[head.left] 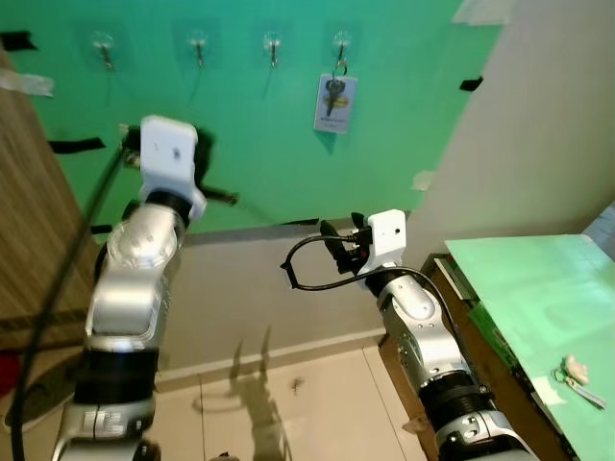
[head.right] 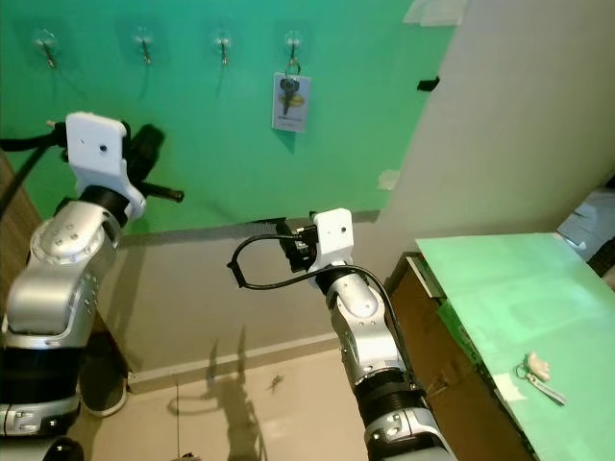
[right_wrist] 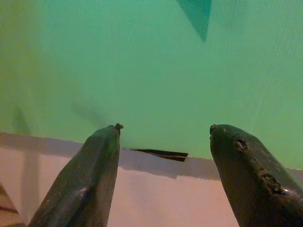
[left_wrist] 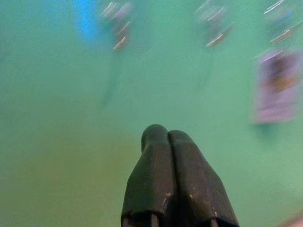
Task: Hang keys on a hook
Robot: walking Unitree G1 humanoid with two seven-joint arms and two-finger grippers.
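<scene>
A set of keys with a pale tag (head.left: 335, 101) hangs on the rightmost hook (head.left: 341, 41) of a row of hooks on the green wall (head.left: 259, 144). The other hooks (head.left: 197, 44) are bare. A second small key bunch (head.left: 577, 373) lies on the green table at the right. My left gripper (left_wrist: 168, 135) is raised toward the wall below the hooks, shut and holding nothing; the blurred tag (left_wrist: 277, 85) lies off to its side. My right gripper (right_wrist: 163, 127) is held lower, open, facing the wall's lower edge with nothing between its fingers.
The green-topped table (head.left: 519, 288) sits on a wooden cabinet (head.left: 461, 327) at the right. A pale wall runs on behind it. A brown door (head.left: 29, 230) stands at the left. A black cable (head.left: 303, 269) loops off the right wrist over tiled floor (head.left: 288, 403).
</scene>
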